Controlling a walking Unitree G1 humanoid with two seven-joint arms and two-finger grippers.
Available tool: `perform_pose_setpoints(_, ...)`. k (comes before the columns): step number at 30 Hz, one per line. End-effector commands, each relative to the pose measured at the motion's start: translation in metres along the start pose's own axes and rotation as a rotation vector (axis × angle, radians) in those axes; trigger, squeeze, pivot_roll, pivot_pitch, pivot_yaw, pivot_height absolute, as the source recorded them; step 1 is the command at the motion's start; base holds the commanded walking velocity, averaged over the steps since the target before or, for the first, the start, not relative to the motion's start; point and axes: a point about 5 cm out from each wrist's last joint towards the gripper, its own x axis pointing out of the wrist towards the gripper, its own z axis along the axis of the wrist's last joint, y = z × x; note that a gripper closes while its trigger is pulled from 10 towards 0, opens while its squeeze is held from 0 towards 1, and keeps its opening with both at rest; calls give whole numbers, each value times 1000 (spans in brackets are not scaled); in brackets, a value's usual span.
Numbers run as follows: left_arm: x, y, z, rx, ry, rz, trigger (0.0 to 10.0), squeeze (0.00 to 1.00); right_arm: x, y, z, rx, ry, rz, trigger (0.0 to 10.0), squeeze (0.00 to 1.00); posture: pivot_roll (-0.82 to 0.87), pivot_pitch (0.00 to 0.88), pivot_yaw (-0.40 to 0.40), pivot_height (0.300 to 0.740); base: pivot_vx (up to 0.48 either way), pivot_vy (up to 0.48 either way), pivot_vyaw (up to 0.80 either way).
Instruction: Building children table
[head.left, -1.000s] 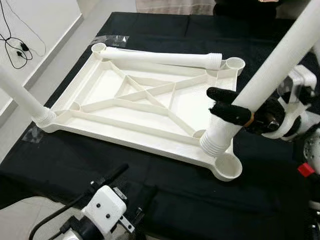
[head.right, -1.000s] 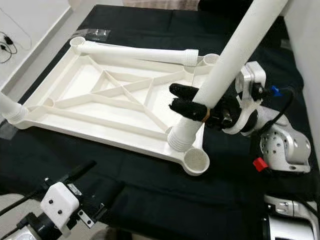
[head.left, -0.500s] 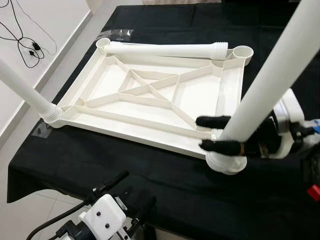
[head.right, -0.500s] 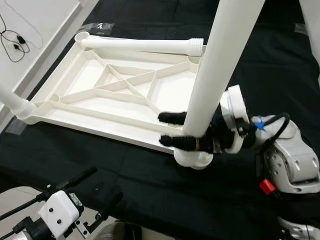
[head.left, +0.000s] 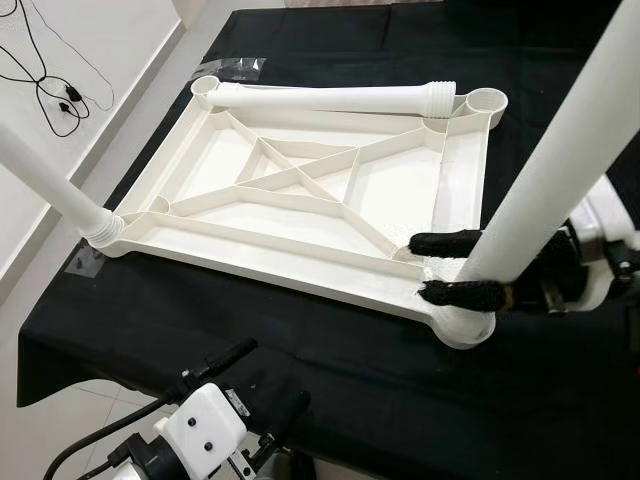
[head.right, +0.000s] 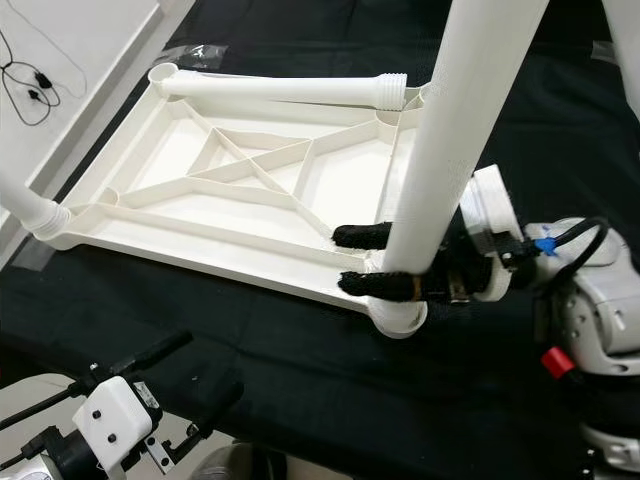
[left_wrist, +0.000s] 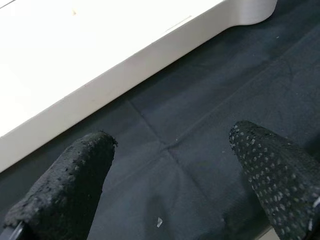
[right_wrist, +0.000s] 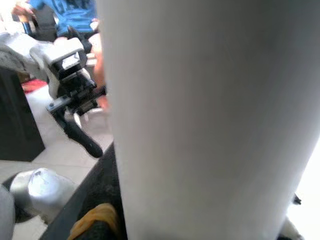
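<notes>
One white tabletop (head.left: 300, 200) (upside down), black cloth (head.left: 250, 330), pale floor (head.left: 110, 70)

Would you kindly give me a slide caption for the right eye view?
Right gripper clamps an upright white table leg seated in the near corner socket of the upturned tabletop.

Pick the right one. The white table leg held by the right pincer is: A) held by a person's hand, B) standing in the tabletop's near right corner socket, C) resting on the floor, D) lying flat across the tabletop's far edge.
B: the right pincer grips the table leg just above the near right corner socket of the upturned tabletop, where its lower end sits.
</notes>
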Motion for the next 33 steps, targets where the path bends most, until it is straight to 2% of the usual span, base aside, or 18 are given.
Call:
perform_pose_setpoints(1,-5,0,-4,-3,35,-17,10000,0,-2,2,-2,6,26,8,10000,0,57,336,164,740,0,0,0)
perform_pose_setpoints(10,-6,0,-4,-8,34,-31,10000,0,-3,6,-1,19,26,38,10000,0,57,338,167,740,0,0,0)
perform_pose_setpoints(20,-6,-2,-6,-18,31,-53,10000,0,20,19,-3,34,-37,120,10000,0,58,340,170,740,0,0,0)
perform_pose_setpoints(30,-5,-4,-6,-32,22,-78,10000,0,29,19,-4,36,-55,153,10000,0,59,342,163,740,0,0,0)
perform_pose_setpoints(33,-5,-6,-6,-37,17,-90,10000,0,33,21,-3,3,-28,155,10000,0,53,339,161,740,0,0,0)
